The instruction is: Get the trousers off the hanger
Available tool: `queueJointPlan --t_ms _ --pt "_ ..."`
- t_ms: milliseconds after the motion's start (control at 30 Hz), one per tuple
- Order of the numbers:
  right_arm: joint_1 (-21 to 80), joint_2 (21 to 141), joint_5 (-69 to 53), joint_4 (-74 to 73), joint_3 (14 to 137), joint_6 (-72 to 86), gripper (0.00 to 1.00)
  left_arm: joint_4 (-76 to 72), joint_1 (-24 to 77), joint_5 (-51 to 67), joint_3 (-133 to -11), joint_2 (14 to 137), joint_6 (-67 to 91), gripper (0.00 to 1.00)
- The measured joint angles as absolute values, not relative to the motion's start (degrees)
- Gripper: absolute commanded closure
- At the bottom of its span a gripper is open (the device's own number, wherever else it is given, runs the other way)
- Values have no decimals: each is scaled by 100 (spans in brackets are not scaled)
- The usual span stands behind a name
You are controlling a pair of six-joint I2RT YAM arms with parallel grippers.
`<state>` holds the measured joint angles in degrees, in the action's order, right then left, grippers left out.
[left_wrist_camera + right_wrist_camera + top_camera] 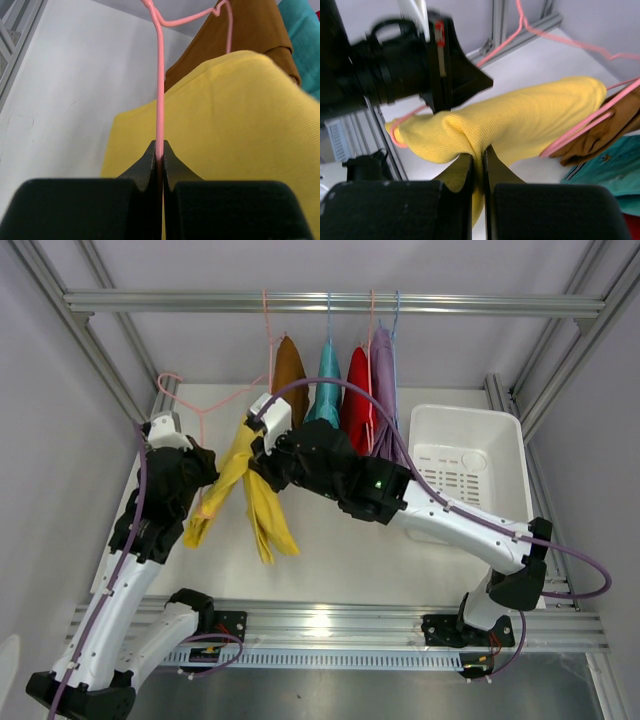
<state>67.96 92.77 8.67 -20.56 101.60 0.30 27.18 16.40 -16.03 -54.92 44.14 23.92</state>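
The yellow trousers (245,485) drape over a pink hanger (205,420) held off the rail at the left. My left gripper (159,152) is shut on the pink hanger's wire (160,90). My right gripper (478,155) is shut on a fold of the yellow trousers (520,125). In the top view the left gripper (200,472) is beside the cloth's left edge and the right gripper (258,465) is on its upper part. Brown (289,370), teal (327,385), red (358,390) and lavender (384,380) trousers hang on hangers from the rail (330,302).
A white bin (465,455) stands at the right of the white table (330,540). Metal frame posts rise on both sides. The left arm's gripper body (415,60) shows close in the right wrist view.
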Motion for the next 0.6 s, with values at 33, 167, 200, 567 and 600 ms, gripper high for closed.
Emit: queueJointPlan --t_ms 33,167,200,567,600 --pt "6796 9330 913 -2132 10357 -10 100 2707 1640 -1601 -5492 4427 2388 100" --pt "6779 9601 1037 -2296 11126 -119 100 2711 1686 -1603 -5492 4497 2338 100" --pt "6772 9679 1050 -2316 11303 -132 100 2711 1719 -1603 -5492 4510 2335 100" --pt "6696 10060 1293 -2740 12108 -314 100 2729 1887 -1608 -5540 4716 2237 100" --pt "6694 10055 1334 -2759 12110 -342 100 2735 1892 -1605 -5555 4742 2235 99"
